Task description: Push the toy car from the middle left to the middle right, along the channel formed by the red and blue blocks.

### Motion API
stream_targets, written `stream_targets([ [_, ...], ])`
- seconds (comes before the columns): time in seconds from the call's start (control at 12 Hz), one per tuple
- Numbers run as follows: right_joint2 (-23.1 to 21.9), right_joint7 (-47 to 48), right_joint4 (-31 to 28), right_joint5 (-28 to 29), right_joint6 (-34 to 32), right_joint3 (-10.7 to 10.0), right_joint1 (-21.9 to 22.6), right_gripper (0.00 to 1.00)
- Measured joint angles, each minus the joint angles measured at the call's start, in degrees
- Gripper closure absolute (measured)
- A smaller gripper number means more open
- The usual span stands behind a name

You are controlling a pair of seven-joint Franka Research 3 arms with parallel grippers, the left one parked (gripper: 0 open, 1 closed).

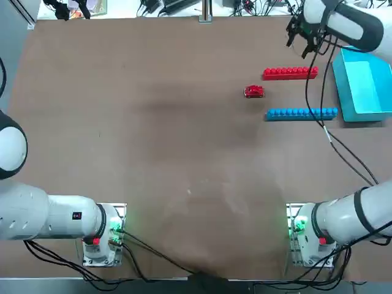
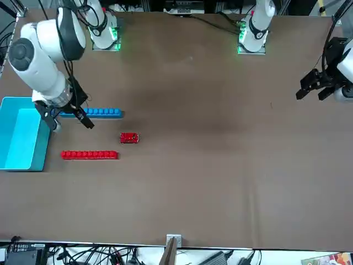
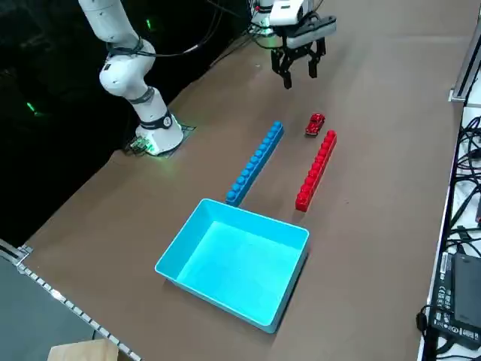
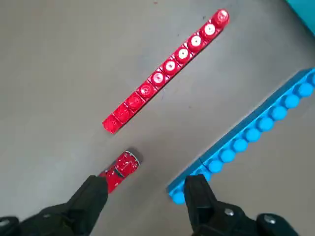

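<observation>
Hovering above the brown worktop [image 1: 153, 153], well clear of its surface, the right hand [image 3: 298, 68] hangs with its two dark fingers [image 4: 91, 196] spread wide and holding nothing. Seen from the wrist camera, pointing down at the mouth of the channel [image 1: 291, 93], with the toy car [image 1: 253, 92] just in front of one fingertip and the near end of the blue block [image 1: 301, 113] in front of the other. Sitting just outside the left mouth of the channel, not yet between the bars, level with the gap and closer to the red block [image 1: 290, 73] than to the blue one, touching neither. Lying parallel, both bars flat on the worktop with studs up, the blue one reaching slightly further to the right. Resting just beyond the right ends of the bars, a light-blue open box [image 1: 364, 86], its near wall beside the blue block's end and facing the channel's right exit. Trailing from the right arm over the worktop near the blue block's right end, a black cable [image 1: 343, 153], outside the channel itself.
</observation>
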Motion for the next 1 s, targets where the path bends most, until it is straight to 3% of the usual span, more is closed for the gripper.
stream_targets([
  [1.0, 10.91, 26.81, -1.22, 0.00, 12.68, 0.00, 3.08, 0.05],
])
